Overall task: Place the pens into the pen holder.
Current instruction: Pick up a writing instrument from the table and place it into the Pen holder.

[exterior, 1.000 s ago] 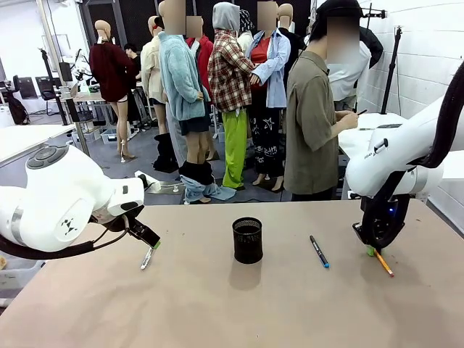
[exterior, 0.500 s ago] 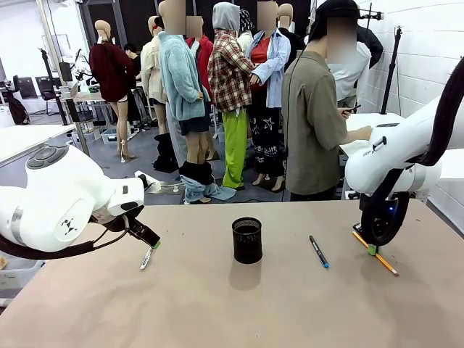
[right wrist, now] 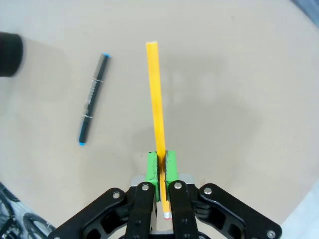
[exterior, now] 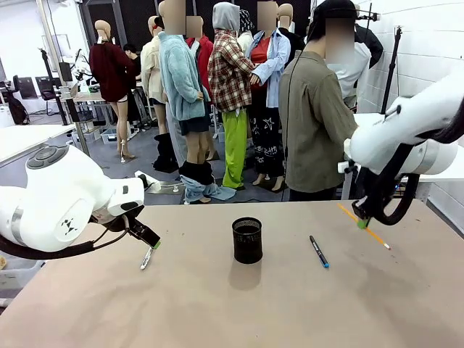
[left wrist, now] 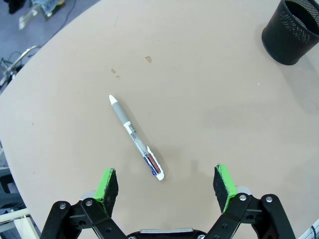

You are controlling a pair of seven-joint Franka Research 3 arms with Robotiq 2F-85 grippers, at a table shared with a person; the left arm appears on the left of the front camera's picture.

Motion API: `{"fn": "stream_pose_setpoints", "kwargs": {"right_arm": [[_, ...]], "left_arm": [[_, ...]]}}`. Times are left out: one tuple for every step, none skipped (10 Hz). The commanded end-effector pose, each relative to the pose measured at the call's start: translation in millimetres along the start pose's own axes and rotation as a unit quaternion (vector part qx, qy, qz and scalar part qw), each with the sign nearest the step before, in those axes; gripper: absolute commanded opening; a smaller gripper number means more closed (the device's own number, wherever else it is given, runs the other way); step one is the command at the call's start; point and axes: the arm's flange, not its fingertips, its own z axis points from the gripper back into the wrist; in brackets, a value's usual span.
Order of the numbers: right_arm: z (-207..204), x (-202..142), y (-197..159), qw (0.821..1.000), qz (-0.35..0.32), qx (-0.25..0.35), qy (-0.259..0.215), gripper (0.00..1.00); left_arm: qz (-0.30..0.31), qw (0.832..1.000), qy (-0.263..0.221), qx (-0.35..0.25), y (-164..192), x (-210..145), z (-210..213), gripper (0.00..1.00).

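Pens: three are accounted for, none yet in the pen holder (exterior: 247, 240). The holder stands upright mid-table with its mouth open upward, between the two arms, so it is judged reachable from either side.

The orange pencil (right wrist: 157, 99) is clamped between the pads of the right gripper (right wrist: 160, 167). It is gripped toward one end, so the longer part sticks out ahead of the pads. In the front view it is carried slanted at the table's right side, apparently lifted off the table (exterior: 217, 312), well apart from the holder. A long free end is probably wanted, so that the tip can be dropped into the mouth before the fingers get near the rim.

The dark pen with the blue tip (exterior: 319, 251) lies flat on the table between the holder and the right gripper, untouched.

The silvery-white pen (left wrist: 135, 138) lies flat at the left. The left gripper (left wrist: 167, 181) is held low over its near end, jaws wide apart, nothing gripped. The pen runs diagonally to the line of the pads, so some wrist roll is probably needed before closing. This is read as a pre-grasp pose.

Step in hand is judged to be transport of the pencil. It will need tipping closer to vertical over the mouth, or the mesh rim may be caught and the light holder knocked over.

A person (exterior: 315, 123) stands at the far side, turned away from the table.
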Motion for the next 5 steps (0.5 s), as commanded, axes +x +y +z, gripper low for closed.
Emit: {"fn": "stream_pose_setpoints", "kwargs": {"right_arm": [[17, -11, 18, 0.990, 0.072, 0.066, -0.103, 0.00], [30, -3, 29, 0.974, 0.120, 0.105, -0.163, 0.00], [39, 3, 39, 0.957, 0.147, 0.125, -0.218, 0.00], [45, 12, 51, 0.931, 0.185, 0.149, -0.277, 0.00], [48, 22, 62, 0.905, 0.208, 0.169, -0.329, 0.00]], "left_arm": [[0.002, 1.000, -0.001, 0.000, 2, 0, 1, 1.00], [0.002, 1.000, -0.001, 0.000, 2, 0, 1, 1.00], [0.002, 1.000, -0.001, 0.000, 2, 0, 1, 1.00], [0.002, 1.000, -0.001, 0.000, 2, 0, 1, 1.00], [0.002, 1.000, -0.001, 0.000, 2, 0, 1, 1.00]]}}
